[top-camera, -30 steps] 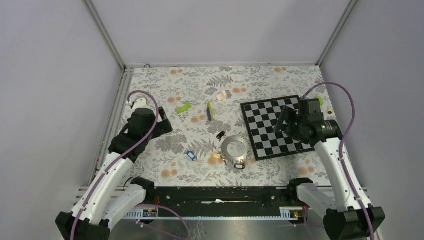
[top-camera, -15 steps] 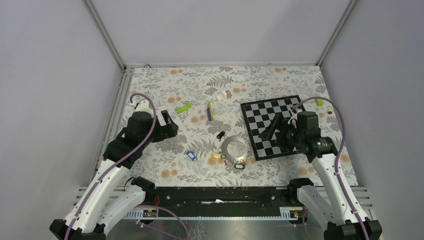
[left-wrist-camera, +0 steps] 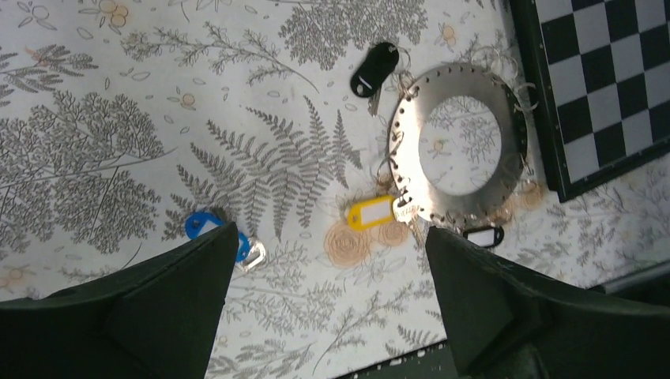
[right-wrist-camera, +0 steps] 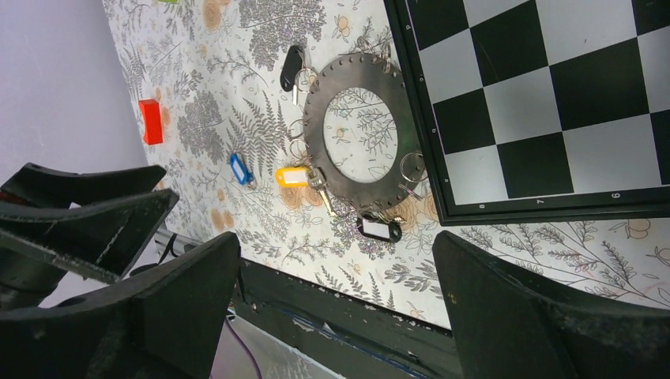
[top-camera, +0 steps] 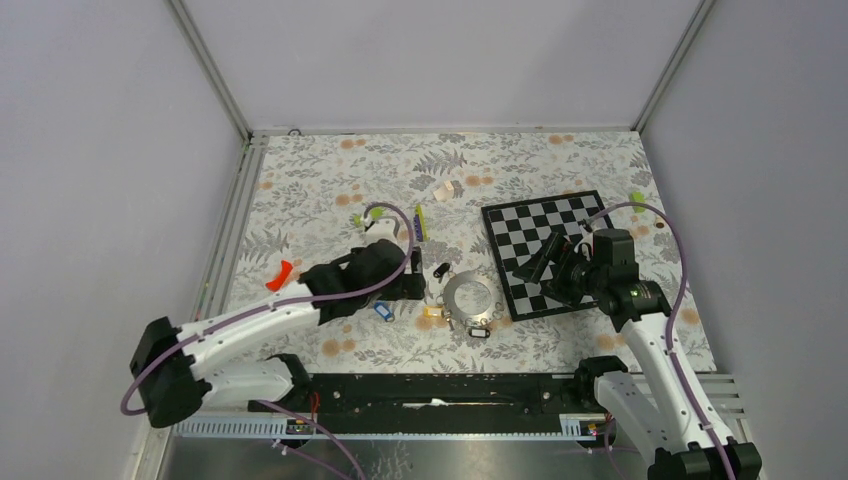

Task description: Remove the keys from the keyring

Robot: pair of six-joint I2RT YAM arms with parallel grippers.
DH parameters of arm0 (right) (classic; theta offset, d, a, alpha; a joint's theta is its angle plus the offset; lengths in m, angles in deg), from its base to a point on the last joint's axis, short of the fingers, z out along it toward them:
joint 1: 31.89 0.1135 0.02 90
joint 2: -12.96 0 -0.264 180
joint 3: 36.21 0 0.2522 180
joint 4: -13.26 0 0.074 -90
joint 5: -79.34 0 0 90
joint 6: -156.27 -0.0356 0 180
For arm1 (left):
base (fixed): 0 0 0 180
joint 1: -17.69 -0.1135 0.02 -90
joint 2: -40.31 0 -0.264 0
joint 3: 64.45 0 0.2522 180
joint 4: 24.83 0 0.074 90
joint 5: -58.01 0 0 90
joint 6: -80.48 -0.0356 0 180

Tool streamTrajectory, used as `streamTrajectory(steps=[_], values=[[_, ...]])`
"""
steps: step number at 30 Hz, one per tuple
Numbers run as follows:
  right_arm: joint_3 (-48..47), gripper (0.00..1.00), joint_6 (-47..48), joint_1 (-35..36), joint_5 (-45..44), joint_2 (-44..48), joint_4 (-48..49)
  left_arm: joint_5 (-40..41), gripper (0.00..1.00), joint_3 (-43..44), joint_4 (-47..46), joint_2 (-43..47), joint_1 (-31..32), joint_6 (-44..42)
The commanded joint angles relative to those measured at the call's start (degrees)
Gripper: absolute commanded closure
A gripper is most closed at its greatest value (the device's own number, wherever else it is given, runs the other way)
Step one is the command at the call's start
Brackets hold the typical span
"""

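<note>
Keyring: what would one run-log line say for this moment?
left fingers: open, near blue key | right fingers: open, above chessboard | keyring: lying flat, untouched

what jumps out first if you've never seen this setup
The big silvery keyring lies flat on the flowered cloth just left of the chessboard, with a yellow-tagged key and a black-tagged key at its rim. A blue-tagged key lies apart to its left, by the open left tool.

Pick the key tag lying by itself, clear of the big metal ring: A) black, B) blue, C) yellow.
B: the blue tag lies alone on the cloth, apart from the keyring; the yellow tag and black tag sit against its rim.
</note>
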Motion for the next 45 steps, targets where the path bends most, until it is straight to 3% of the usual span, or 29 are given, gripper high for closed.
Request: streamTrajectory(steps=[1,9,18,33,38,45], values=[[0.3,0.00,-1.4,-0.2,-0.4,0.7,1.1,4.7,0.01,4.1,-11.6,-5.0,-0.1,0.2],[-0.8,0.01,-1.4,-0.2,-2.7,2.9,-1.2,0.7,0.01,15.0,-11.0,-24.4,-4.5,-3.7],[0.1,0.00,-1.1,-0.2,-3.4,3.3,-1.5,1.2,0.06,20.3,-10.6,-36.3,-5.2,-7.0],[2.6,0.00,-1.1,-0.2,-3.9,3.9,-1.4,-2.6,0.23,26.9,-11.0,-45.3,-5.1,-8.4],[2.4,0.00,-0.5,-0.2,-3.6,3.7,-1.5,-2.2,0.35,28.6,-10.7,-47.0,-5.1,-8.7],[3.2,0.01,-0.4,-0.2,-4.2,3.8,-1.5,-1.6,0.41,28.4,-10.2,-47.6,-5.2,-9.8]])
